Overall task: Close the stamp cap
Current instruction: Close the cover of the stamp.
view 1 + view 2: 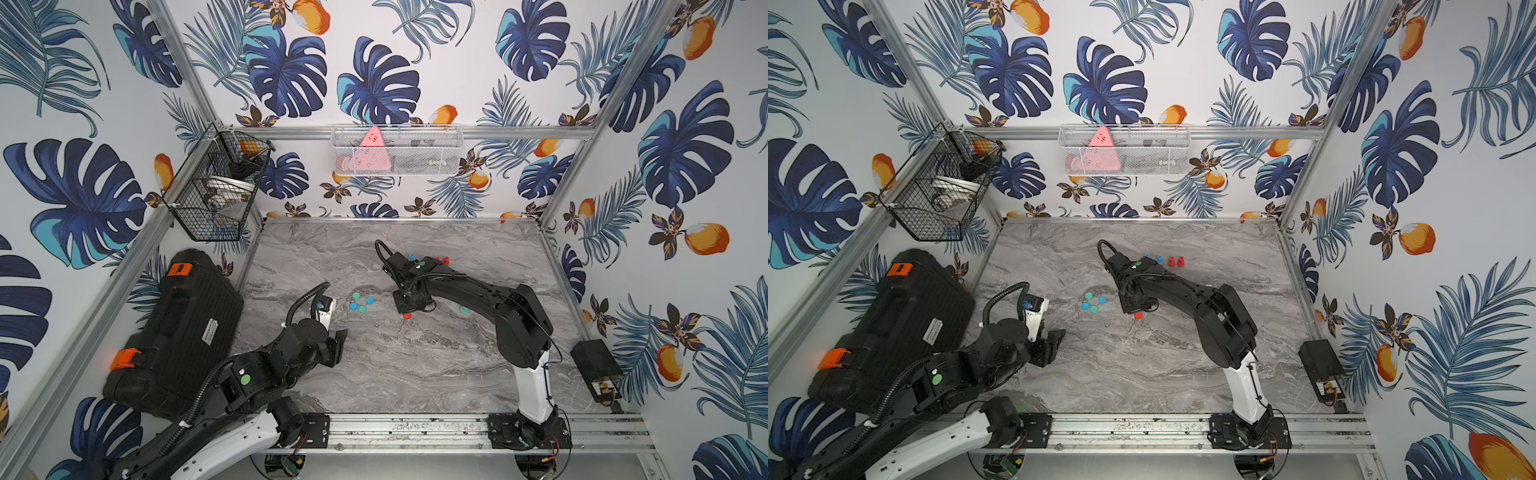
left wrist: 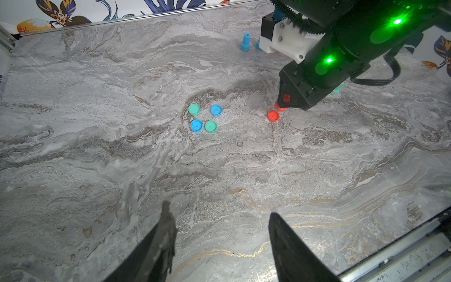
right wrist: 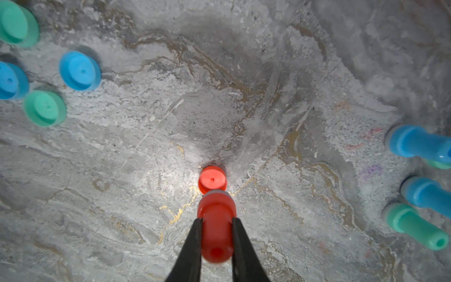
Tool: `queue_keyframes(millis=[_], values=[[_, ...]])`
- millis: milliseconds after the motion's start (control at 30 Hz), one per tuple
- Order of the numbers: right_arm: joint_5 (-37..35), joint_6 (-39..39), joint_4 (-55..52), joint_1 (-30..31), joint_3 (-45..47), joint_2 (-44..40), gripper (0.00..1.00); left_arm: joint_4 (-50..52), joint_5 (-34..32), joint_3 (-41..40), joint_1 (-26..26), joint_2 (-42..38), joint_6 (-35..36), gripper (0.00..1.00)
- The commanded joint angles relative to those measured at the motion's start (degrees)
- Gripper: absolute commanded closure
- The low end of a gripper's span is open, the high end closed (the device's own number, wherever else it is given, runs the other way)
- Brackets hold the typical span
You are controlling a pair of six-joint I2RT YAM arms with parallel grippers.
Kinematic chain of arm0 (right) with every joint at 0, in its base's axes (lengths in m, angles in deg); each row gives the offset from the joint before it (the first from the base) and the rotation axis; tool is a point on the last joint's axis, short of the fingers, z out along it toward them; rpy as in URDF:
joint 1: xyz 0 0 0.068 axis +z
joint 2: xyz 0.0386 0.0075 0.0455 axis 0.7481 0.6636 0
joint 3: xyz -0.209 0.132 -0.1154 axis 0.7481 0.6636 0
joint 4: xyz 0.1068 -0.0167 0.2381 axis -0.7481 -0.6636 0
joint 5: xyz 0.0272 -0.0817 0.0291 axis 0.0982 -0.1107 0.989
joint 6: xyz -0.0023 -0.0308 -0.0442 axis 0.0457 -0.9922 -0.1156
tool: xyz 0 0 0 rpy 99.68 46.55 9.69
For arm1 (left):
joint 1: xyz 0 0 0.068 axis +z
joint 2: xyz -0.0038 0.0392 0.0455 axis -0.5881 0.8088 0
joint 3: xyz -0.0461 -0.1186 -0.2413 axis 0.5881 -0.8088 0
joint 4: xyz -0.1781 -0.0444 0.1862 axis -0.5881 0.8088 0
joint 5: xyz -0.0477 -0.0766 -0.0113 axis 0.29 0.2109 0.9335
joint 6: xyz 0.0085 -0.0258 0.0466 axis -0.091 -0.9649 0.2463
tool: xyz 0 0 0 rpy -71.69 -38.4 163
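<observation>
Low in the frame, the right hand (image 3: 216,219) grips a red plastic stamp (image 3: 216,240) just beside a round red cap (image 3: 211,180); the left hand (image 2: 220,209) is half-open, empty.

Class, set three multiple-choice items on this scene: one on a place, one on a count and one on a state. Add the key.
1. Where is the red cap?
A) on the table, beside the red stamp
B) fitted on that stamp
C) stacked on another cap

2. Blue caps and green caps lie together. How many in all?
A) two
B) four
C) six

3. The right gripper is:
A) open and empty
B) shut on a cap
C) shut on the red stamp

Key:
1 A, the cap lies on the marble at the stamp's lower end.
2 B, there are two of each colour.
3 C, both fingers press the stamp's sides.
</observation>
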Motion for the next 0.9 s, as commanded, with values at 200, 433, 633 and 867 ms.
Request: queue_keyframes(millis=[200,433,633,867], values=[[0.9,1.1,1.0,0.1,1.1,1.2,0.82,-1.1,-0.5,0.0,0.1,-0.2,0.5,0.35],[0.8,1.1,1.2,0.1,0.7,1.9,0.82,-1.1,-0.5,0.0,0.1,-0.1,0.4,0.35],[0.9,0.9,1.1,0.1,0.1,2.6,0.82,-1.1,-0.5,0.0,0.1,-0.3,0.4,0.35],[0.8,0.7,1.0,0.1,-0.6,3.2,0.82,-1.1,-0.5,0.0,0.1,-0.2,0.5,0.35]])
